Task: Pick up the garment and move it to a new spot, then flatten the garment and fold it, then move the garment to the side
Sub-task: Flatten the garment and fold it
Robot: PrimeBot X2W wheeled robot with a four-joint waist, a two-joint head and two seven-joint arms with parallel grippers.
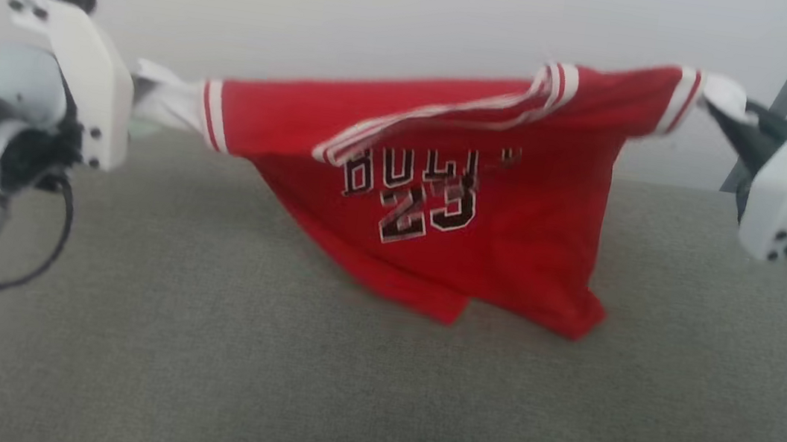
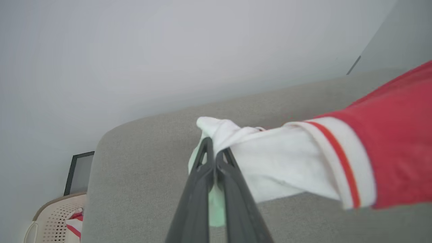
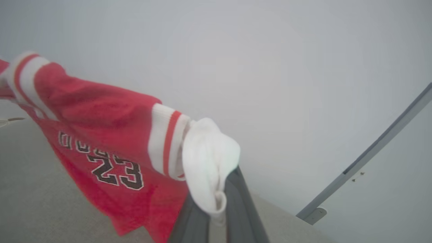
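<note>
1. While strung in the air between both arms, bright red, thin sports jersey (image 1: pixel 440 204) with white sleeve ends, red-and-white striped trim and a dark 23 outlined in white: sagging at the middle, lower hem down near the far part of the broad grey woven upholstered surface (image 1: pixel 270 371). Touching it or just above it: cannot tell through the blur.
2. Left gripper (image 2: pixel 213 148): clenched, both long dark fingers pressed together on the bunched white end of one sleeve.
3. Right gripper (image 3: pixel 221 206): likewise clamped tight, pinching the other white sleeve end, with cloth lapped over the fingertips.
4. Judged risks:
   - Held by two small wads of thin cloth only, so liable to slip free on one side under a sharp tug or a fast swing, then to drop in a heap.
   - If stretched wider, strained at the sleeves; if slackened, apt to sag further and land creased.
   - If dragged across the rough weave, likely to roll under at the hem and spoil the flattening.
   - If lowered unevenly, bound to lie skewed.
5. Surface: soft-looking, matte, rounded at its far corner in the left wrist view.
6. Room:
   - Plain pale wall (image 1: pixel 389 10) behind.
   - Slanted grey metal bar (image 3: pixel 364 158) against it on the right.
   - Past the left end, cream perforated plastic basket (image 2: pixel 57 216) with red-and-white cloth inside, beside a dark-framed panel (image 2: pixel 79 172).
</note>
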